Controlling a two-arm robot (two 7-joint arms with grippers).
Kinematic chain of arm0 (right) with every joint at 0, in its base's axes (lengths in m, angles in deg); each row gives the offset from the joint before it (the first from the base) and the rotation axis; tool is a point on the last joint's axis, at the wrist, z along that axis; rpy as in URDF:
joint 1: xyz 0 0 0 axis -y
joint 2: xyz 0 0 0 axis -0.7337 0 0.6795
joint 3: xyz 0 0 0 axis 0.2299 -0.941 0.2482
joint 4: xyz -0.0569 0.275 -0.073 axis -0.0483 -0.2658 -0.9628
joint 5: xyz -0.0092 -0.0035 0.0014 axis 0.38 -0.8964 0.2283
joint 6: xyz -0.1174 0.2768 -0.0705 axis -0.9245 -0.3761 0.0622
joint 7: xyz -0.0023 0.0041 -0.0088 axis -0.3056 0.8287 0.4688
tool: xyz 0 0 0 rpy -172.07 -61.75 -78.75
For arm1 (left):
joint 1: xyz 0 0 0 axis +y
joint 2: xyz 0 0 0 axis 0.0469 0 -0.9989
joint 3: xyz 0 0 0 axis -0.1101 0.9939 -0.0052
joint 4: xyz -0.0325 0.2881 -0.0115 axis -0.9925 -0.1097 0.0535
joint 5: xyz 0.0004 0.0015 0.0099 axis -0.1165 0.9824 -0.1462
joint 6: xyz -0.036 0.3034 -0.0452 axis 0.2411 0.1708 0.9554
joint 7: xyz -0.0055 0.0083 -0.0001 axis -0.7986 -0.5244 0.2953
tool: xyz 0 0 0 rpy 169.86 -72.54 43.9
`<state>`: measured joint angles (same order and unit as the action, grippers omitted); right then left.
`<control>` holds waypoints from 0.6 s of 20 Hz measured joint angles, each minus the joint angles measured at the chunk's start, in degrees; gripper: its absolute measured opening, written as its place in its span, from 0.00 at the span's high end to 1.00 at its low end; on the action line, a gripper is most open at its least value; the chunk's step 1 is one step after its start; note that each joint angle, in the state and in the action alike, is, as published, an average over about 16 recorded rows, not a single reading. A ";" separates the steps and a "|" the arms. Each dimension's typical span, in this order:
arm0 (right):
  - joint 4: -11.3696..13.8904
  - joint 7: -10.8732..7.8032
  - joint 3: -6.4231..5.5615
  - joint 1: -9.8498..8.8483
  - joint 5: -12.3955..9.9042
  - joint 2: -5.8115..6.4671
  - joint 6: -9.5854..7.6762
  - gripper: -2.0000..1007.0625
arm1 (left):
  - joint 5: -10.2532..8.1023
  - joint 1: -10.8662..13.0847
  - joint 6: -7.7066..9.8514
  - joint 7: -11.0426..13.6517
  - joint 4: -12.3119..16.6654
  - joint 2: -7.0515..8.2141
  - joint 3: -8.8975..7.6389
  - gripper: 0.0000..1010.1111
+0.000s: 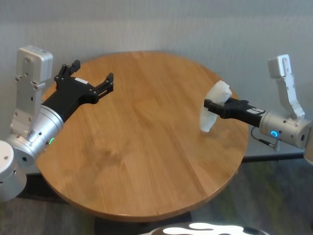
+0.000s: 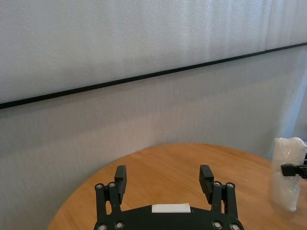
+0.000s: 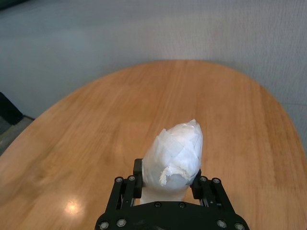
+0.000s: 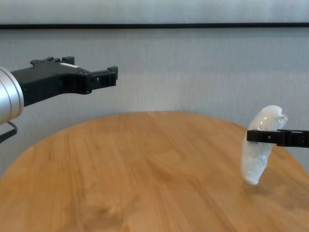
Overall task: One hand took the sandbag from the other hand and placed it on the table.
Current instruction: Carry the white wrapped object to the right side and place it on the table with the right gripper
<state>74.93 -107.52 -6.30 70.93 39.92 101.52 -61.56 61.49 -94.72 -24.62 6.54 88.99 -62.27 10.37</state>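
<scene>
The handover looks finished: the right claw (image 1: pixel 211 105) alone grips the sandbag (image 1: pixel 213 110) near its upper part, the pouch hanging upright over the right side of the bench (image 1: pixel 142 147), its lower end just above the wood or barely touching; which one cannot be told. The left claw (image 1: pixel 92 78) hovers wide and empty at the far left. What remains is lowering and releasing.
</scene>
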 joint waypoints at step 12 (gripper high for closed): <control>-1.60 -0.33 1.19 1.53 2.05 -0.68 -1.81 0.46 | 0.00 0.00 0.00 0.00 0.00 0.00 0.00 0.01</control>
<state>73.33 -107.85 -5.11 72.46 41.97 100.84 -63.37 61.49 -94.71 -24.62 6.54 88.99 -62.27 10.37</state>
